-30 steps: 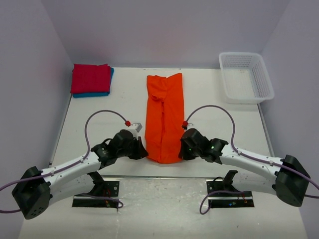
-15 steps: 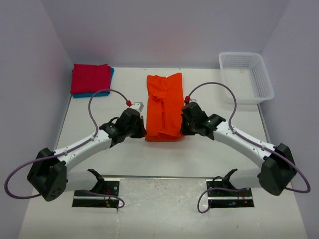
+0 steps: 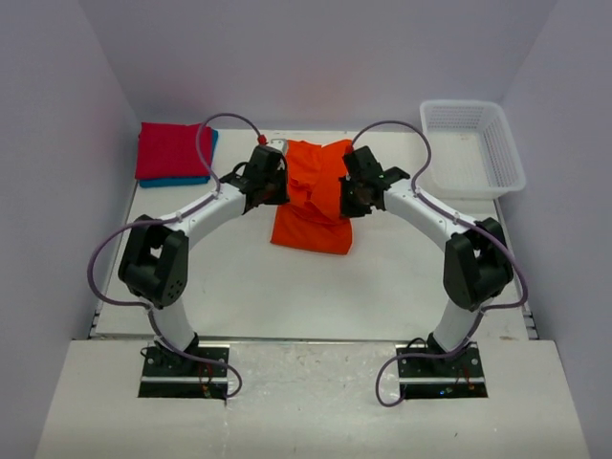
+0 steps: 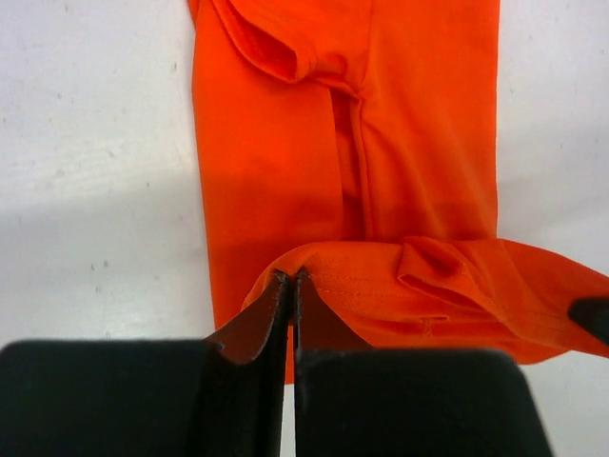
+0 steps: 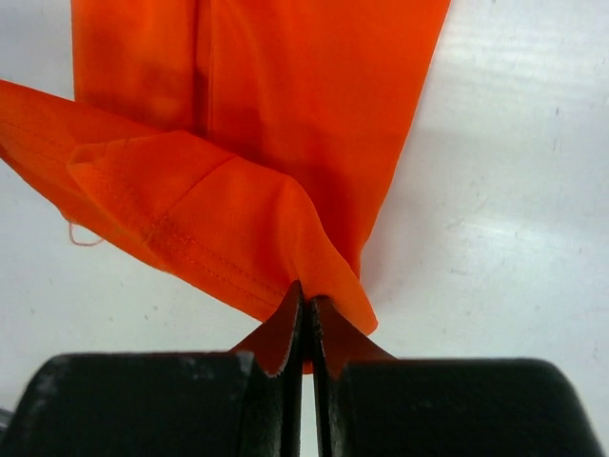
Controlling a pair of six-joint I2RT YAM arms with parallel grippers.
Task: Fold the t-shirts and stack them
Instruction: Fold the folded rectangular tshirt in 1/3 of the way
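Orange t-shirt [image 3: 311, 206] is lying mid-table [image 3: 402, 287] with its near hem being held up over the far half. The left gripper [image 3: 272, 186] and right gripper [image 3: 349, 196] are each pinching tight on a hem corner. Red t-shirt [image 3: 172, 150] is sitting on the blue t-shirt [image 3: 182, 181] far left and the white mesh basket [image 3: 459, 103] is sitting far right, both well apart from the orange one.

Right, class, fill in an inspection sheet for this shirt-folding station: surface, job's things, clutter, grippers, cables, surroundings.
Surface: white table.
Job's things: orange t-shirt mid-fold, hem raised over its body; red t-shirt folded atop blue t-shirt, far left.
Clutter: white mesh basket, far right.
Grippers: left gripper and right gripper each shut on the orange hem.
Cables: purple left cable and right cable arch above the arms.
Surroundings: pale walls on three sides.
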